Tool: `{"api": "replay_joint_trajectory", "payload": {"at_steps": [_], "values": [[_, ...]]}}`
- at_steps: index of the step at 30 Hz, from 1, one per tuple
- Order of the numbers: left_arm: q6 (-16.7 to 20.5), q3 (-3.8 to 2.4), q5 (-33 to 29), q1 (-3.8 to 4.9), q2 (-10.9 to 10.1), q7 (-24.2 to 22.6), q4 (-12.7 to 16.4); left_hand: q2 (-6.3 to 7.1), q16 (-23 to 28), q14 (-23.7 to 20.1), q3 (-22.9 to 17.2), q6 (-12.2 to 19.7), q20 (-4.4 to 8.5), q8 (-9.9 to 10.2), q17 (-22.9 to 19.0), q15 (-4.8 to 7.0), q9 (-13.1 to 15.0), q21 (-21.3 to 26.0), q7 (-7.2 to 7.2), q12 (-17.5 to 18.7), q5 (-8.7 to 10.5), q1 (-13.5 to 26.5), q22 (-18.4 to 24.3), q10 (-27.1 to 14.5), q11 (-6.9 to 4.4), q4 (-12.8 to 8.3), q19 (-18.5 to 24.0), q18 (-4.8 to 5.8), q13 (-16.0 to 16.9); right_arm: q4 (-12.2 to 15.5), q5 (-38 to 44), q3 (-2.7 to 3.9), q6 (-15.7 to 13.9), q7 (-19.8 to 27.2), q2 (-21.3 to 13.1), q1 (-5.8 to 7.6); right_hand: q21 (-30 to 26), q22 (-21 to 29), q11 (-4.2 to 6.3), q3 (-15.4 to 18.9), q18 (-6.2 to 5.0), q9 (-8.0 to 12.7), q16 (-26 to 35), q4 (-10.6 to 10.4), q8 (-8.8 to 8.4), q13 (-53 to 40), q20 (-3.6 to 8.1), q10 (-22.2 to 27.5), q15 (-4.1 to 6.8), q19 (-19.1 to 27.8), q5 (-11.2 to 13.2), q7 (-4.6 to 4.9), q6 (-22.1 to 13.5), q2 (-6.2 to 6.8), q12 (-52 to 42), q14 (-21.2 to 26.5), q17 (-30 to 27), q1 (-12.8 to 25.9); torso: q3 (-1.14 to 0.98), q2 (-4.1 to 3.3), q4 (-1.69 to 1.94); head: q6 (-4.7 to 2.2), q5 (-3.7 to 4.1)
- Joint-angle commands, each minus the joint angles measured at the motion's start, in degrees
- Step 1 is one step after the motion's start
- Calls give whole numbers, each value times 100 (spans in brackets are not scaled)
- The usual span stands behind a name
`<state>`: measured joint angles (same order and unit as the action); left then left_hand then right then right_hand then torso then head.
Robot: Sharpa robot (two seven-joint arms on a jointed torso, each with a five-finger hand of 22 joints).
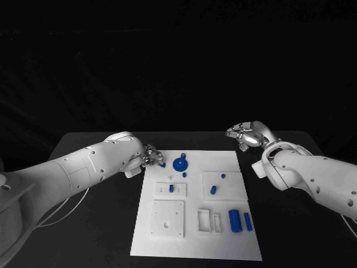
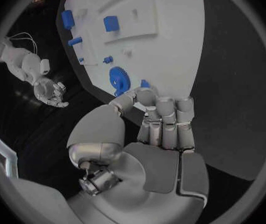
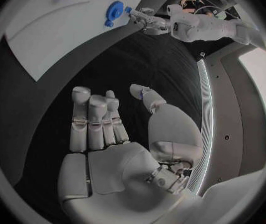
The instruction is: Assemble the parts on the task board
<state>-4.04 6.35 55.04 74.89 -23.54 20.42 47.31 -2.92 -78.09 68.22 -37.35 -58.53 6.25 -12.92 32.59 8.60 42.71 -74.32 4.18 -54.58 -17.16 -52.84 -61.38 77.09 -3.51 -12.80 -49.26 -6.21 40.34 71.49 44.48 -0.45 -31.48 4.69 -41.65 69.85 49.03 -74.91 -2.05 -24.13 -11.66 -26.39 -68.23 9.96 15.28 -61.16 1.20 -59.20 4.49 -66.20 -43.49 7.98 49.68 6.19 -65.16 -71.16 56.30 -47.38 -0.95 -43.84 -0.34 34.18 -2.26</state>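
Observation:
The white task board (image 1: 196,245) lies in the middle of the black table. A blue gear (image 1: 180,164) (image 2: 118,77) (image 3: 114,10) sits near the board's far left corner. My left hand (image 1: 152,156) (image 2: 154,129) (image 3: 146,19) is down at that corner beside the gear, fingers curled together, and its fingertips pinch a small blue piece (image 2: 144,83) (image 3: 128,9). My right hand (image 1: 249,135) (image 3: 108,134) (image 2: 50,92) is raised beyond the board's far right corner, fingers spread and holding nothing.
Small blue pegs (image 1: 171,188) (image 1: 213,190) (image 1: 223,176) stand in the board's middle blocks. Two longer blue pieces (image 1: 235,220) (image 1: 247,221) lie near its right edge. A white square plate (image 1: 169,219) and a slotted frame (image 1: 211,220) sit nearer me.

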Motion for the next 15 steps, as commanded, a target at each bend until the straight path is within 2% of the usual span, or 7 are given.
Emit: {"api": "replay_joint_trajectory", "payload": {"at_steps": [1, 4, 7, 9, 15], "values": [[262, 0, -311, -6, -55, -75, 128, 13, -38, 105, -127, -285, 792, -87, -9, 121, 47, -26, -145, -28, -122, 60, -9, 34, -27, -159, -55, 45, 4, 14, 5, 2, 29, 68, -2, -2, -24, -89, 30, -7, -334, 7, -36, 6, 16, 8, 37, -6, 7, -17, -25, 30, 0, -16, -31, -31, -8, 55, 2, 4, 8, -6, -2], [405, -4, -382, -5, -213, -82, 384, 77, -72, 176, -137, -380, 807, -179, -6, 159, 86, -42, -188, -36, -472, 116, -7, 125, -68, -203, -105, 36, 0, 15, 5, 2, 29, 67, -11, -2, -24, -89, 30, -7, -334, 7, -36, 6, 16, 8, 37, -6, 7, -18, -26, 30, 0, -17, -32, -31, -8, 55, 3, 5, 8, -5, -3], [554, -5, -454, -2, -381, -87, 643, 131, -111, 240, -128, -452, 820, -238, 7, 187, 109, -59, -221, -62, -589, 149, -6, 209, -101, -213, -148, 27, 2, 20, 5, 2, 29, 66, -34, -2, -24, -89, 30, -8, -334, 7, -37, 7, 16, 9, 37, -6, 7, -18, -26, 30, 0, -17, -33, -32, -8, 55, 2, 9, 8, -5, -7], [631, -6, -524, 0, -503, -80, 835, 191, -116, 267, -117, -593, 828, -337, 6, 219, 166, -65, -267, -57, -612, 165, -2, 227, -144, -212, -177, 20, 1, 16, 5, 2, 31, 63, -48, -2, -25, -89, 30, -8, -334, 7, -37, 7, 16, 9, 37, -6, 7, -18, -27, 30, 1, -17, -34, -32, -8, 55, 1, 10, 12, -7, -3], [854, -5, -608, 2, -879, -69, 1416, 213, -124, 285, -114, -634, 833, -368, 8, 233, 186, -69, -285, -62, -611, 164, -1, 247, -161, -216, -192, 16, 3, 16, 5, 2, 26, 61, -72, -2, -25, -89, 30, -8, -334, 7, -37, 7, 16, 9, 37, -6, 7, -18, -27, 30, 1, -17, -34, -32, -8, 55, 5, 8, 16, -5, 2]]}}
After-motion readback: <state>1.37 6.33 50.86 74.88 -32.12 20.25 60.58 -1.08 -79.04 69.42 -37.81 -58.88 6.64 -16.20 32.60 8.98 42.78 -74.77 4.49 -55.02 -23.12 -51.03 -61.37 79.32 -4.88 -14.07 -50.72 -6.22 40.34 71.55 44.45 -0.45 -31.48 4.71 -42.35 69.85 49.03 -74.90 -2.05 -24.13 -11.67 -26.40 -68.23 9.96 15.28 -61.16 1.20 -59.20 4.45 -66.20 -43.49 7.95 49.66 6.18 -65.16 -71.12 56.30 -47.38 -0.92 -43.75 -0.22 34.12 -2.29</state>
